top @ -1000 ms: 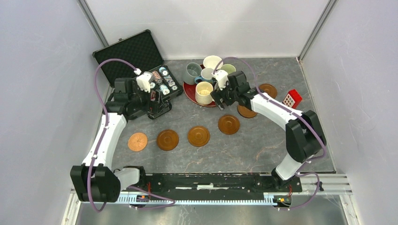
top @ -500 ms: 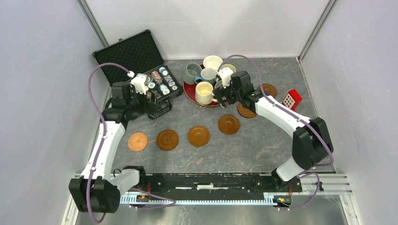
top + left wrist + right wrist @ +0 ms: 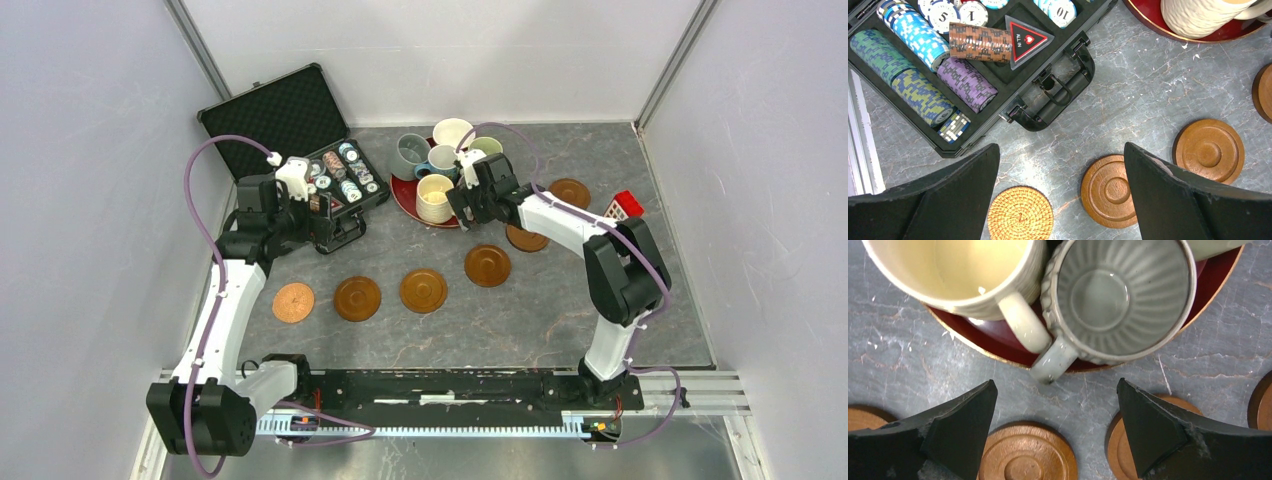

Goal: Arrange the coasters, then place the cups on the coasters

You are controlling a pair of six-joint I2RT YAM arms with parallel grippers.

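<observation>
Mug (image 3: pixel 1118 295): I am bringing my right hand (image 3: pixel 1055 385) over it, jaws spread wide, empty.
Coasters (image 3: pixel 423 290): lying set out; I am judging cup-lifting next.

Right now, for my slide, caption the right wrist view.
Open right fingers hover by ribbed grey mug and cream mug on red tray, coasters nearby.
</observation>
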